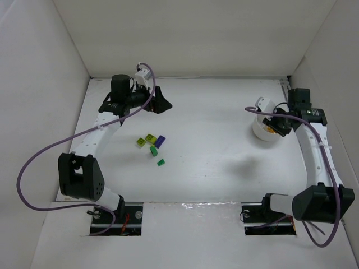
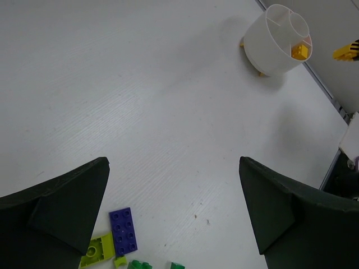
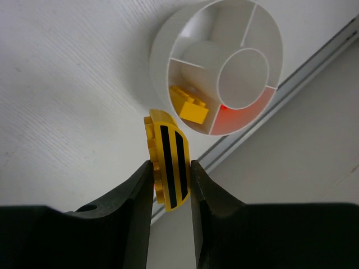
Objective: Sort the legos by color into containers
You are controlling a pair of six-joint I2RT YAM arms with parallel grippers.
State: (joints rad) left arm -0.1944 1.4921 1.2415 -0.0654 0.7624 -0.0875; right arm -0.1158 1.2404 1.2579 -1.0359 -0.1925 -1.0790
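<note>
Several loose legos lie left of centre on the table: a purple brick (image 1: pixel 160 141) (image 2: pixel 123 231), lime green bricks (image 1: pixel 149 138) (image 2: pixel 96 250) and dark green ones (image 1: pixel 161 162) (image 2: pixel 140 264). My left gripper (image 1: pixel 160 101) (image 2: pixel 173 168) hangs open beyond them, nothing between its fingers. The round white bowl of containers (image 1: pixel 261 132) (image 2: pixel 269 47) (image 3: pixel 162 61) stands at the right. One wedge holds a yellow brick (image 3: pixel 189 103) (image 2: pixel 299 52); the neighbouring wedge shows red (image 3: pixel 238 119). My right gripper (image 1: pixel 276 124) (image 3: pixel 170 164) is shut on a yellow lego with two black stripes (image 3: pixel 168 159), just beside the bowl's rim.
A white wall with a metal strip (image 3: pixel 269 112) runs close behind the bowl on the right. White walls enclose the table on the left and back. Purple cables (image 1: pixel 33 162) loop off both arms.
</note>
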